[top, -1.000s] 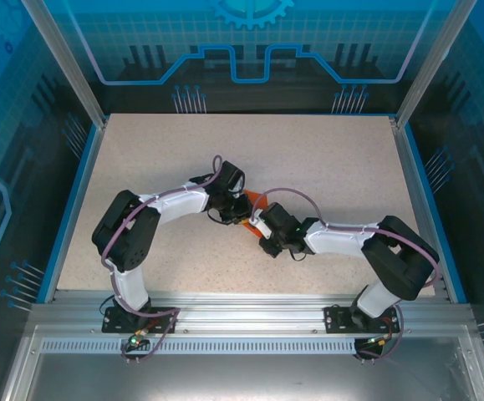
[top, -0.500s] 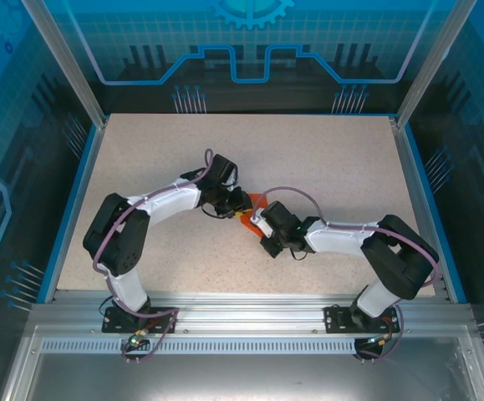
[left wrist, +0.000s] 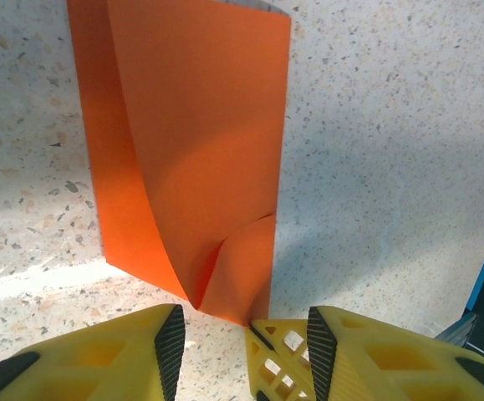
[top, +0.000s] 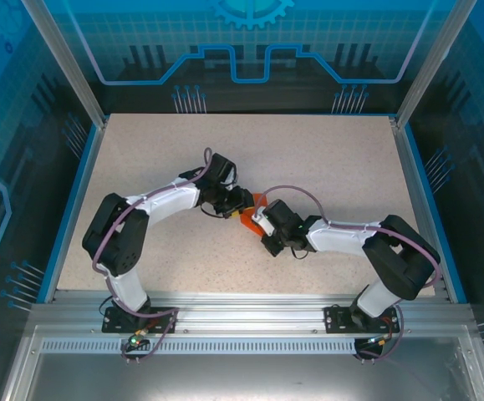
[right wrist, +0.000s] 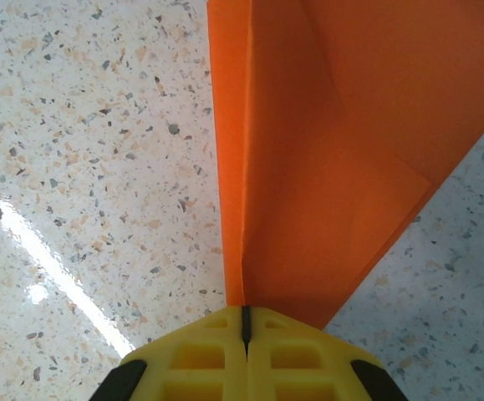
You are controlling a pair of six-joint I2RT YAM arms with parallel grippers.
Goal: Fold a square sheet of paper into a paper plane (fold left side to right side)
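The top camera is fixed high above and behind the arm bases. It faces forward and down, from far enough to take in the whole counter (top: 333, 159), both arms and the blue walls around them. The left wrist camera rides just behind the left end effector (left wrist: 240, 334) and looks along its spread yellow fingers (left wrist: 99, 359), very close to the counter. The right wrist camera sits likewise behind the right end effector (right wrist: 244, 330), looking past its pressed-together fingertips (right wrist: 208, 351), equally close. All three views share the orange sheet of paper (left wrist: 196, 150) and the speckled surface beside it. From above, that shared part is a small patch mid-counter where the two end effectors come close together.
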